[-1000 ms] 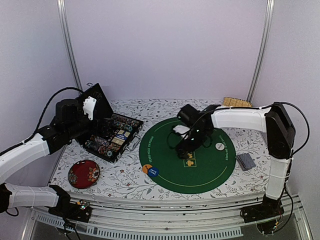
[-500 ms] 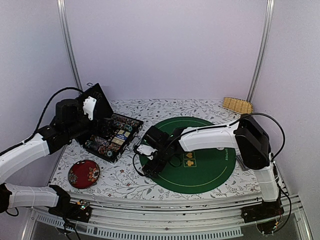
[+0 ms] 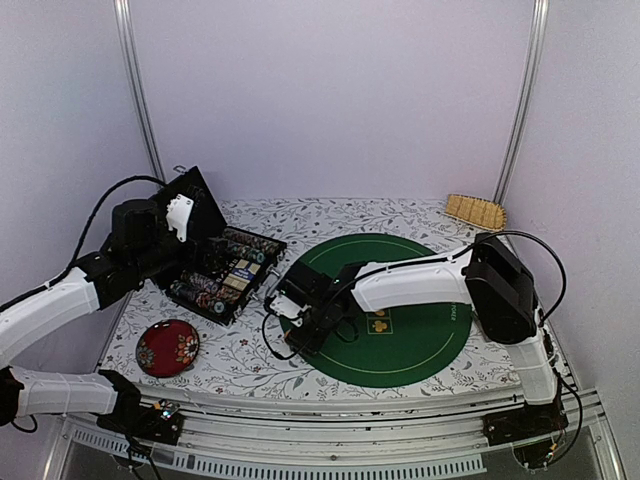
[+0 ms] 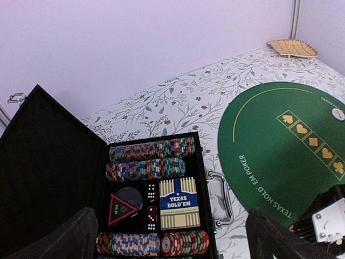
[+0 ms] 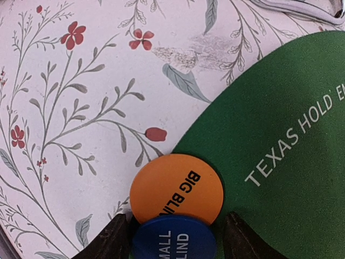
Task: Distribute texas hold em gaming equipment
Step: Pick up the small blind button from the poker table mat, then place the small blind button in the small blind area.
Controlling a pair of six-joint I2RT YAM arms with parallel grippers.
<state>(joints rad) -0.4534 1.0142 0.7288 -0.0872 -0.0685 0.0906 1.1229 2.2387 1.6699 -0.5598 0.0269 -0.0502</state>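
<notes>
"So, where is the right gripper point(image 5: 175, 243)?"

"Down low, at the edge of the mat point(image 5: 280, 135). Its fingers point(image 5: 108, 240) stand on each side of the blue disc point(image 5: 172, 240). I cannot tell if they squeeze it."

"And the orange disc point(image 5: 177, 186)?"

"Right by the blue one, touching it. It lies half on the mat and half on the flowery cloth point(image 5: 81, 108)."

"The left gripper point(image 4: 171, 237)?"

"Wide open, holding nothing, above the open case point(image 4: 54, 178). The chips point(image 4: 153, 148) and the card box point(image 4: 179, 202) lie inside."
</notes>
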